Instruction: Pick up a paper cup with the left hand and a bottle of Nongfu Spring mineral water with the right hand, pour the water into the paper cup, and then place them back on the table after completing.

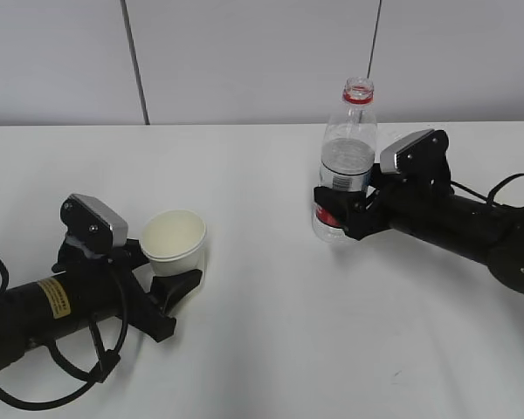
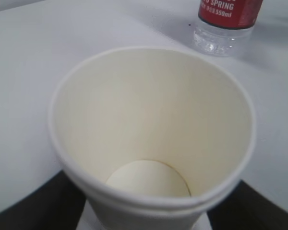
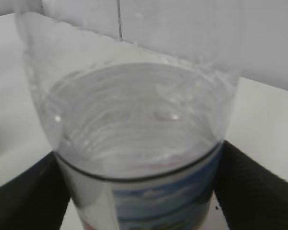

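The white paper cup (image 1: 174, 241) with a cream inside is standing upright on the left half of the wide plain white table (image 1: 271, 340), its mouth open upward. In the left wrist view the cup (image 2: 151, 139) is filling most of the frame, and its flat round bottom is showing dry, with no liquid in it. The left hand (image 1: 176, 278), a black arm carrying a grey-silver block and a yellow label sticker, is lying low along the table with its black fingers set on either side of the cup's lower wall. Its jaws are standing partly apart at about the cup's width; whether they are pressing the wall cannot be told.

The clear plastic mineral water bottle (image 1: 344, 166), uncapped with a red neck ring and a blue, white and red label, is standing upright on the right half of the table, well apart from the cup. The water (image 3: 134, 115) is reaching roughly to the top of the label. The right hand (image 1: 339, 214), a black arm with a grey-silver plate and looping black cables, is reaching in low from the right, its fingers flanking the bottle's lower body. Those jaws are spread wide around the bottle; firm contact cannot be confirmed.

Behind the table, a pale panelled wall (image 1: 244, 52) is running across the view.
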You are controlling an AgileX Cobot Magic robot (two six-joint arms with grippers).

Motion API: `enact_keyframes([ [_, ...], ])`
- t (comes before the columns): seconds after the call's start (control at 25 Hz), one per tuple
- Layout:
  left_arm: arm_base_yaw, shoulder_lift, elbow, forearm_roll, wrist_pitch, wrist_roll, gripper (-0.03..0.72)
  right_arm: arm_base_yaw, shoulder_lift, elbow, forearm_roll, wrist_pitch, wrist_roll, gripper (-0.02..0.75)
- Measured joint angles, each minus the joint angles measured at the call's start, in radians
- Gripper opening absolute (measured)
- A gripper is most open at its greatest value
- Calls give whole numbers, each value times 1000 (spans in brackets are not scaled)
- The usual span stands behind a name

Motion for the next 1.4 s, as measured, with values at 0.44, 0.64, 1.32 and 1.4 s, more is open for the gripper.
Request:
enact_keyframes([
  [0.44, 0, 2, -17, 0, 2, 0, 461, 0, 13, -2, 0, -8, 6, 517],
  [0.64, 0, -20, -40, 0, 5, 0, 461, 0, 15, -2, 0, -20, 6, 503],
  [1.32, 0, -113, -137, 211, 199, -195, 461, 35, 17, -240, -222, 175, -15, 502],
  [1.4, 0, -113, -137, 227, 195, -212, 461, 52, 17, -279, -246, 229, -43, 502],
])
